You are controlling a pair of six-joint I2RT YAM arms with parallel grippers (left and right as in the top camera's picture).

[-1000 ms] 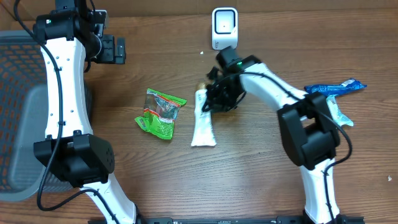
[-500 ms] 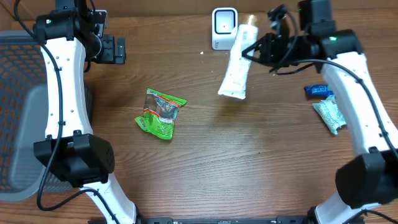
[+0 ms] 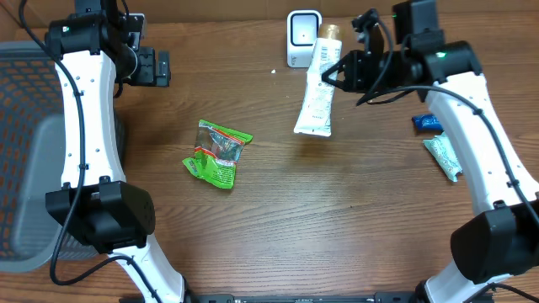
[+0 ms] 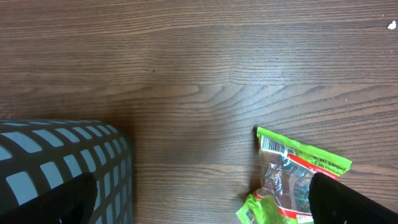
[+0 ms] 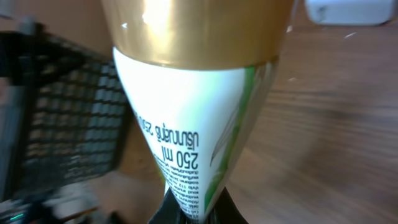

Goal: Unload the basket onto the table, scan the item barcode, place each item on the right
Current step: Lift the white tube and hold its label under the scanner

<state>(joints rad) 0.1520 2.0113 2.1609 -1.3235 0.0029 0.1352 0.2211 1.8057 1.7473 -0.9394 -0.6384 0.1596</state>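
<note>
My right gripper (image 3: pixel 335 74) is pinched tight on the white plastic squeeze tube with a gold cap (image 3: pixel 315 97), near its cap end. A second ago the tube lay flat on the wooden table (image 3: pixel 337 219). Now it hangs lifted, cap just beside the small white barcode scanner (image 3: pixel 303 35). My left gripper (image 3: pixel 158 67) is spread wide and unmoved. The green foil snack packet (image 3: pixel 217 153) has not shifted.
</note>
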